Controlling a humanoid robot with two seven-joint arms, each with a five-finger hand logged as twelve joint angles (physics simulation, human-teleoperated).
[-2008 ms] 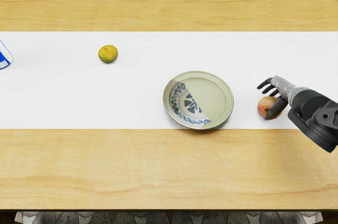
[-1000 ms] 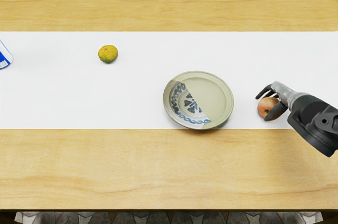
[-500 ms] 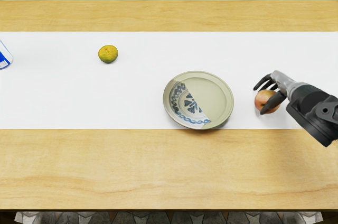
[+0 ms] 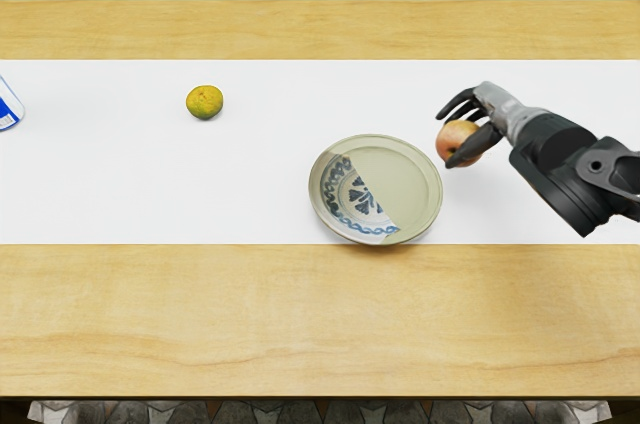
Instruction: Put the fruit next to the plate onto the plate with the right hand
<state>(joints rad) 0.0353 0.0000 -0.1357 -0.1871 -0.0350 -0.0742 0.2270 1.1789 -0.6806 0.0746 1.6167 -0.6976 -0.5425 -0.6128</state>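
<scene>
A reddish-yellow apple-like fruit (image 4: pixel 455 138) is held in my right hand (image 4: pixel 468 128), whose dark fingers are curled around it. Hand and fruit hang above the table, just right of and slightly behind the plate's right rim. The plate (image 4: pixel 412 158) is pale green with a blue pattern on its left half and lies near the middle of the white runner with nothing on it. My right arm comes in from the right edge. The left arm does not show.
A small green-orange citrus (image 4: pixel 204 102) lies far left on the white runner (image 4: pixel 120 174). A blue-and-white object (image 4: pixel 7 106) is cut off at the left edge. Bare wood borders the runner front and back.
The right hand closed on the fruit where it lay right of the plate, then lifted it and carried it left and toward the back, near the plate's rim.
</scene>
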